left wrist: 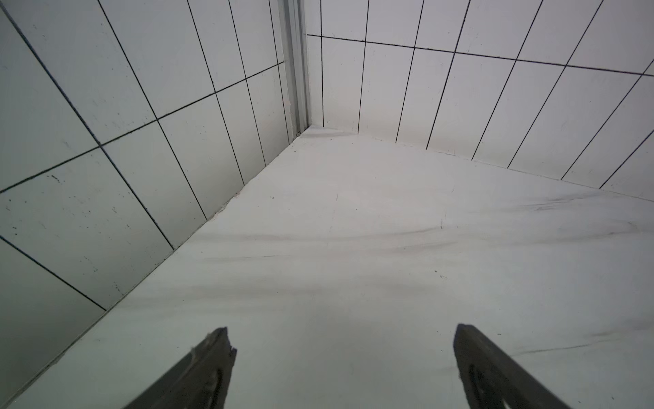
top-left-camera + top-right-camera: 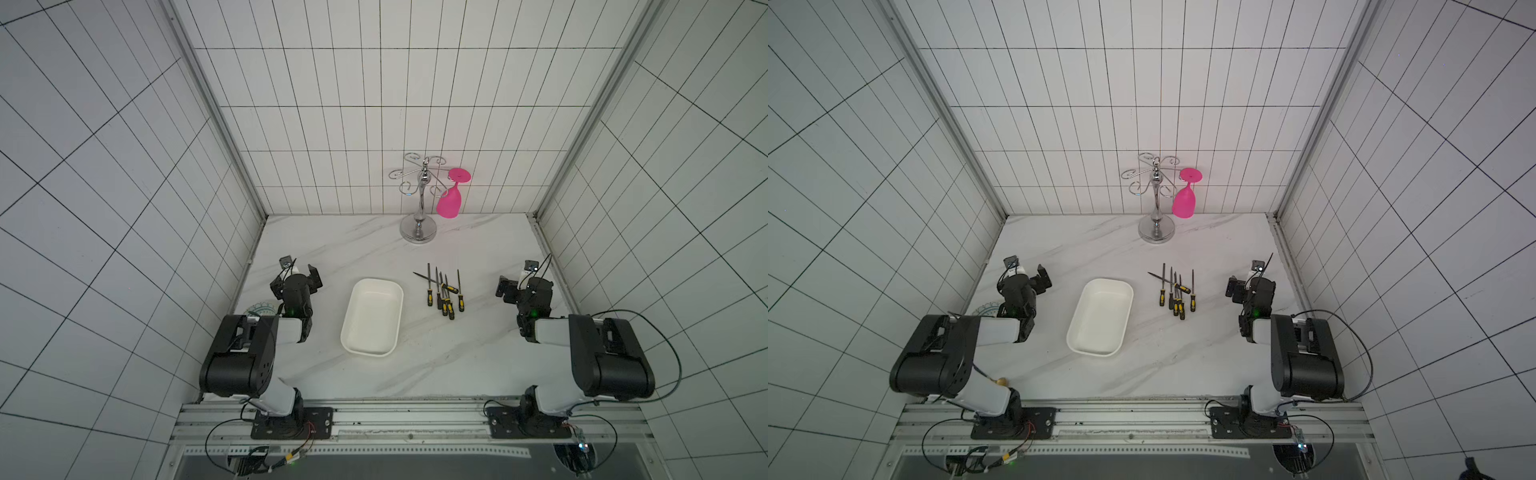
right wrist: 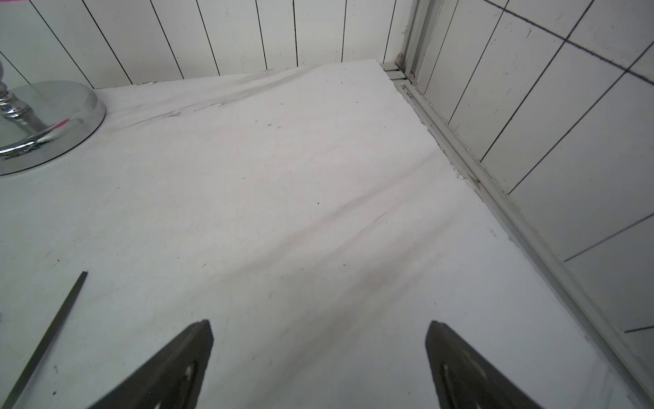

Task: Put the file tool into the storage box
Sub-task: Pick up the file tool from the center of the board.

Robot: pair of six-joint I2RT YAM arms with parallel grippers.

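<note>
The white storage box (image 2: 372, 320) lay near the middle of the marble table (image 2: 457, 357), its long side running roughly front to back. The files (image 2: 444, 293) lay in a loose cluster just to the box's right, on the table and outside the box; there were six, as far as their overlap allowed counting. Their black-and-yellow handles pointed toward the front edge; five ran nearly parallel and one lay slantwise across them. A strip of bare table separated the cluster from the box; a wider strip separated it from the right gripper (image 3: 320, 329). The right wrist view showed the tip of one file beside that gripper's jaws, not touching. Both grippers stood with jaws spread wide and held nothing; the left gripper (image 1: 343, 336) hovered near the left wall, facing the far left corner. One chrome stand (image 2: 419, 228) stood at the far edge by the back wall; one pink glass (image 2: 449, 203) hung from it upside down. One small round plate (image 2: 258, 309) lay partly hidden under the left arm, close to the left wall. Tiled walls closed three sides; bare table ran between the stand and the files.
</note>
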